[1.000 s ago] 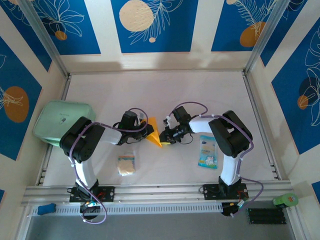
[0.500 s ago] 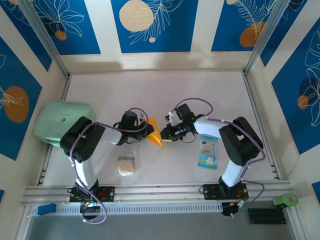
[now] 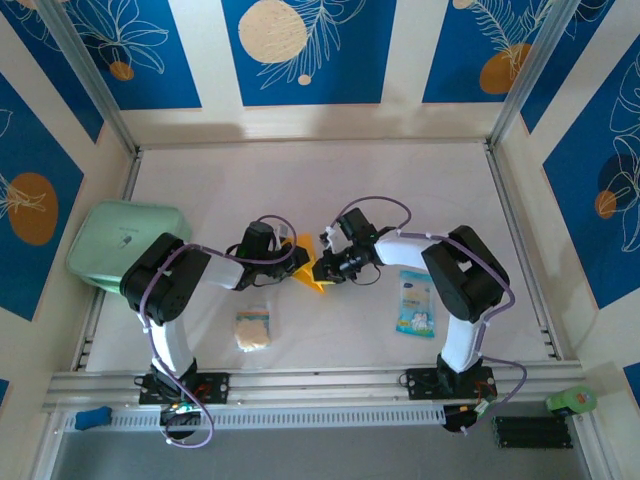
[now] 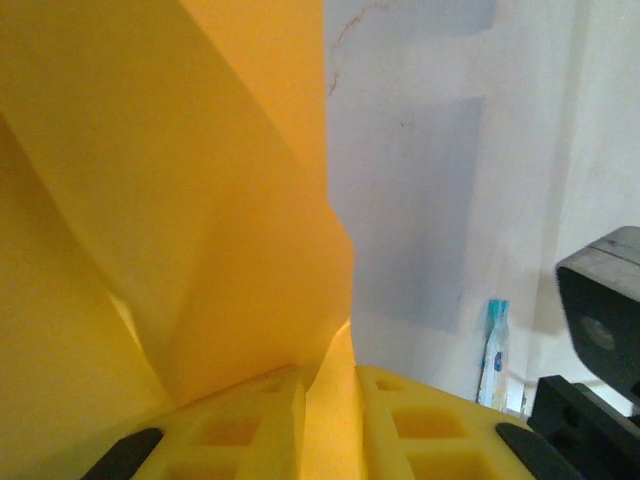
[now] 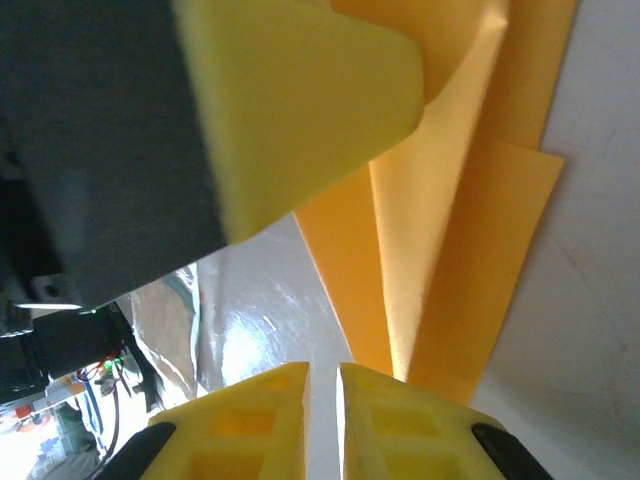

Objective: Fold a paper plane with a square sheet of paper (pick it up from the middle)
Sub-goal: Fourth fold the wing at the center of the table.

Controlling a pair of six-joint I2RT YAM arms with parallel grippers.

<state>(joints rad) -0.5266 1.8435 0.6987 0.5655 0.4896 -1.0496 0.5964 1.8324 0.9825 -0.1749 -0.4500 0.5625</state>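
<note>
The white table (image 3: pixel 300 180) carries four loose items. A pale green case (image 3: pixel 120 240) lies against the left edge, a small beige spongy square (image 3: pixel 253 328) lies near the near edge left of centre, and a blue-white printed packet (image 3: pixel 415 303) lies right of centre. The folded orange-yellow paper (image 3: pixel 310 272) is at mid-table; whether it rests flat cannot be confirmed.
</note>
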